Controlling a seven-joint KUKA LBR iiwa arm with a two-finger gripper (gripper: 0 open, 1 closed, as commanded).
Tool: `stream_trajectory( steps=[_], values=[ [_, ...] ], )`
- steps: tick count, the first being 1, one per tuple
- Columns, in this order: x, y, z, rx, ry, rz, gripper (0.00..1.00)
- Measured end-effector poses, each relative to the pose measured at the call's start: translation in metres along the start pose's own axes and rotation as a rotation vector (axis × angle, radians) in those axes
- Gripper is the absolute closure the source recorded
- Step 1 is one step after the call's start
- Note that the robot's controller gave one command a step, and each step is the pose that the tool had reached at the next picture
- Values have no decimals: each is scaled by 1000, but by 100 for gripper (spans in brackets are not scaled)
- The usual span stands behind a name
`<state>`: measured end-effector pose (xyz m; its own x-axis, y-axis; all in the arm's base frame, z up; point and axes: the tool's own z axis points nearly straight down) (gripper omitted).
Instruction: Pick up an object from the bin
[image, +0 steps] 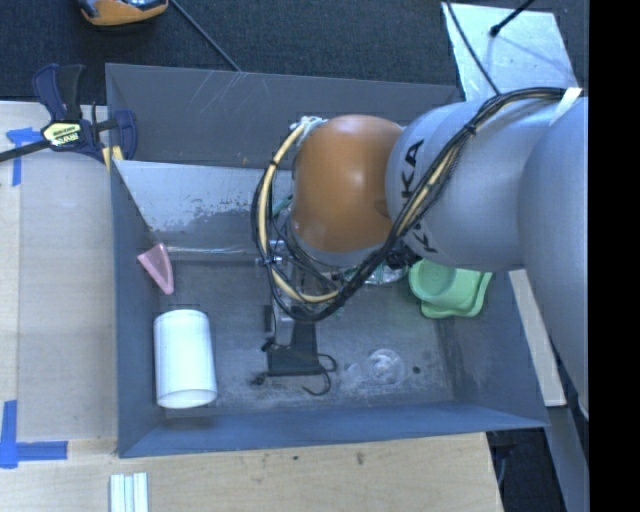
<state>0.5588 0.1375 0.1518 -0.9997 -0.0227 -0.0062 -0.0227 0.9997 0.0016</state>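
**Tool low over bare floor, nothing seen in it**

The tool (291, 358) hangs low in the near middle of the bin (300, 435), close to the floor or touching it; which, I cannot tell. It shows as a dark block from above, so I cannot tell whether it is spread or pressed together. No thing shows in its grip.

Nothing lies under it. The nearest things are a white cylinder (185, 358) lying on its side to the left, near but apart, and a small clear thing (381, 366) on the floor just to the right. A pink wedge (157, 268) lies by the left wall, farther off. A green cup (450, 288) sits at the right, partly under the arm (480, 180).

Risks, as I judge them:
- Closing here would likely catch only air, since the spot below looks bare.
- The cylinder would probably roll if nudged on its round side, and it looks wide for this tool.
- The clear thing is hard to make out against the floor, so a reach for it could miss or push it away.
- Pressing lower could drive the tool into the metal floor.

The arm comes in from the right and bends down steeply, with the orange cover (340, 185) uppermost over the middle of the bin. Cables (268, 200) loop down its left side toward the tool.
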Motion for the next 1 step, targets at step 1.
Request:
stream_trajectory(
  steps=[1],
  values=[
    [18, -14, 25, 1, 13, -142, 0]
  ],
)
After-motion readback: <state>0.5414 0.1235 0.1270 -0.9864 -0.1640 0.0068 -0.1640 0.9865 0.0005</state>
